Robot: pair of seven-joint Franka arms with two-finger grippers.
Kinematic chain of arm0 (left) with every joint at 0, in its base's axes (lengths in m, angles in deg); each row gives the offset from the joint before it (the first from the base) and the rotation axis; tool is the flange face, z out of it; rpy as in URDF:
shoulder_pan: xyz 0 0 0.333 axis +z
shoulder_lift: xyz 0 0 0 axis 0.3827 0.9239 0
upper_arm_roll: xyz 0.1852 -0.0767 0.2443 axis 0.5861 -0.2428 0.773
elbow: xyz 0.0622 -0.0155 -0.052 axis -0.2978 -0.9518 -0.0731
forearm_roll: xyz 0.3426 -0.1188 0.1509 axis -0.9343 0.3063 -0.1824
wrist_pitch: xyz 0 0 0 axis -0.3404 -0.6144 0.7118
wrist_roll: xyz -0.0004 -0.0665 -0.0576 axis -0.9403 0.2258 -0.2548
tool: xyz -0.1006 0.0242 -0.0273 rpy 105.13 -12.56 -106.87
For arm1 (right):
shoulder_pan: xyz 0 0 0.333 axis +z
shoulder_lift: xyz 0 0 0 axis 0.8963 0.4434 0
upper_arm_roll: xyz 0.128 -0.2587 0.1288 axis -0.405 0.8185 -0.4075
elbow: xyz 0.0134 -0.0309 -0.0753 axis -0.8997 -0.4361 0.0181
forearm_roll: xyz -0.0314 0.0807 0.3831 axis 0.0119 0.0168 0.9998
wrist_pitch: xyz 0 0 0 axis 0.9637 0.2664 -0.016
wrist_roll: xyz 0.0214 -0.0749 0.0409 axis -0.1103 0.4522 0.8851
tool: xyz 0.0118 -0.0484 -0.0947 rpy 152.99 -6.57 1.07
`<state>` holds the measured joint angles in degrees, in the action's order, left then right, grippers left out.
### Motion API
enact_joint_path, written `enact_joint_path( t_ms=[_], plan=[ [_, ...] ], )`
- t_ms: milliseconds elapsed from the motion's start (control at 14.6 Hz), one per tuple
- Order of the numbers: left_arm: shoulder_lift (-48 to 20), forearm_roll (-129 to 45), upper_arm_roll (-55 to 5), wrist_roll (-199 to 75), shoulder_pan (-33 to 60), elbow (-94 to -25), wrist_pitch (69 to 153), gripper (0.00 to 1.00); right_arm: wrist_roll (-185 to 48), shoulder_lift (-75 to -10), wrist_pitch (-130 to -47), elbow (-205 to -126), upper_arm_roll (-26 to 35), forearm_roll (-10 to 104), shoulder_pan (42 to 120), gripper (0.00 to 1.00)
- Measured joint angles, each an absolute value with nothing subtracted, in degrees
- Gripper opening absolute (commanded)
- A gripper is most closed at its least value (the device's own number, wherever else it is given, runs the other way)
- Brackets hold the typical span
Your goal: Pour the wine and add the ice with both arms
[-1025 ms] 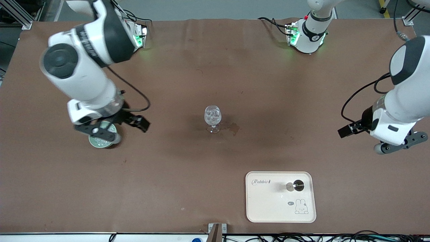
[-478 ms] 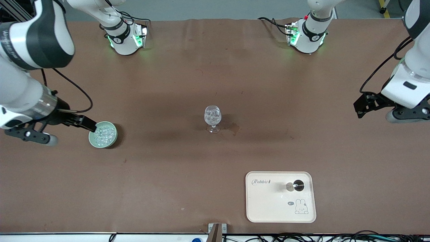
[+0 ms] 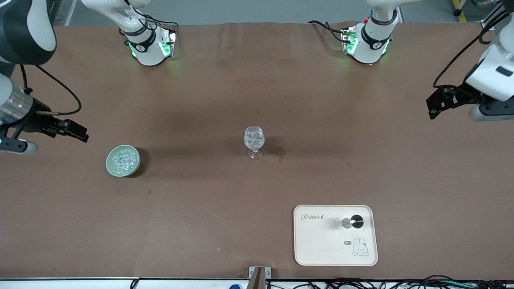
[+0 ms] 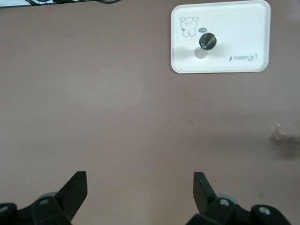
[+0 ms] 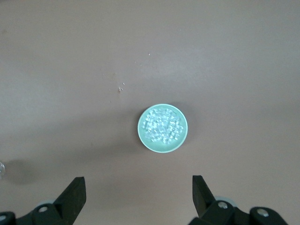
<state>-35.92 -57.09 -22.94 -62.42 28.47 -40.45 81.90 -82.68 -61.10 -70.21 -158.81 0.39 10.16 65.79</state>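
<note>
A stemmed glass (image 3: 254, 140) stands upright at the table's middle with clear ice lumps in its bowl. A pale green bowl (image 3: 123, 161) heaped with ice (image 3: 122, 159) sits toward the right arm's end; the right wrist view shows the bowl (image 5: 162, 128) too. My right gripper (image 3: 74, 131) is open and empty, up in the air past the bowl at the right arm's end of the table; its own view (image 5: 138, 185) shows its jaws wide apart. My left gripper (image 3: 438, 102) is open and empty, high over the left arm's end; its own view (image 4: 139, 180) shows only bare table between the jaws. No bottle is in view.
A cream tray (image 3: 321, 245) with a rabbit print lies near the front camera and carries a small black-and-silver stopper (image 3: 353, 221). It also shows in the left wrist view (image 4: 243, 37). A small wet stain (image 3: 280, 153) marks the mat beside the glass.
Both arms have swung outward and up. The right gripper moved off the green bowl toward its end of the table. The left gripper moved up and away toward its end.
</note>
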Motion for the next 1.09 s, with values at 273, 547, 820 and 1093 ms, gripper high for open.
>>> enact_joint_path(
  t_ms=[273, 547, 820, 1093],
  plan=[
    [-41.60, -54.95, -13.69, -60.19, 21.24, -46.16, 81.34, 1.00, -76.33, -62.68, -69.47, -158.98, 0.37, 10.11, 62.76, 1.00],
    [-45.92, -53.95, -13.63, -60.19, 20.64, -51.75, 81.34, 1.00, -75.27, -62.94, -67.04, -154.56, 0.12, 10.10, 62.34, 1.00],
    [-46.35, -50.95, -13.15, -60.11, 20.71, -52.47, 80.56, 1.00, -72.09, -62.97, -60.37, -149.48, -0.06, 10.11, 62.33, 1.00],
    [-46.33, -50.58, -12.90, -59.97, 20.86, -52.50, 80.47, 1.00, -70.21, -62.61, -57.09, -150.71, -1.09, 10.11, 62.67, 1.00]
  ],
)
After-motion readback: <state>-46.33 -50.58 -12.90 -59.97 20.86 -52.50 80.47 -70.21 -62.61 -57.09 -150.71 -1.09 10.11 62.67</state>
